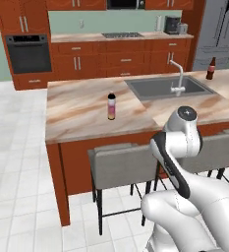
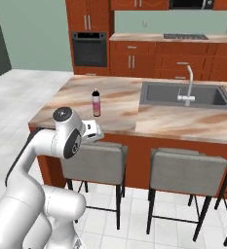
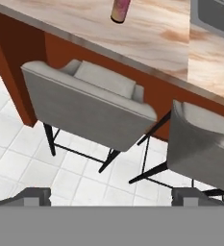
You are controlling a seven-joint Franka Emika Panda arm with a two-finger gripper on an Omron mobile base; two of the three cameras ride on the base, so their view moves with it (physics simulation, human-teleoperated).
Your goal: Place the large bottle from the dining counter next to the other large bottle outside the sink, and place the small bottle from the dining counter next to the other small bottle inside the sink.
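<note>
— Where was the large bottle from the dining counter (image 1: pixel 111 107)?

— It stood upright on the dining counter (image 1: pixel 81 110), on the marbled top left of the sink (image 1: pixel 167 87), alone. The other large bottle (image 1: pixel 211 69) stood beyond the sink's right end, on the stone.

— And the gripper (image 3: pixel 111 196)?

— Its fingers were spread wide, holding nothing. It hung above the floor, looking down over two grey stools (image 3: pixel 87 108) tucked under the counter edge, well short of the bottle

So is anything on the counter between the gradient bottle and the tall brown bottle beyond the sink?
Yes: the sink and its faucet lie between the gradient bottle and the tall brown bottle.
</note>
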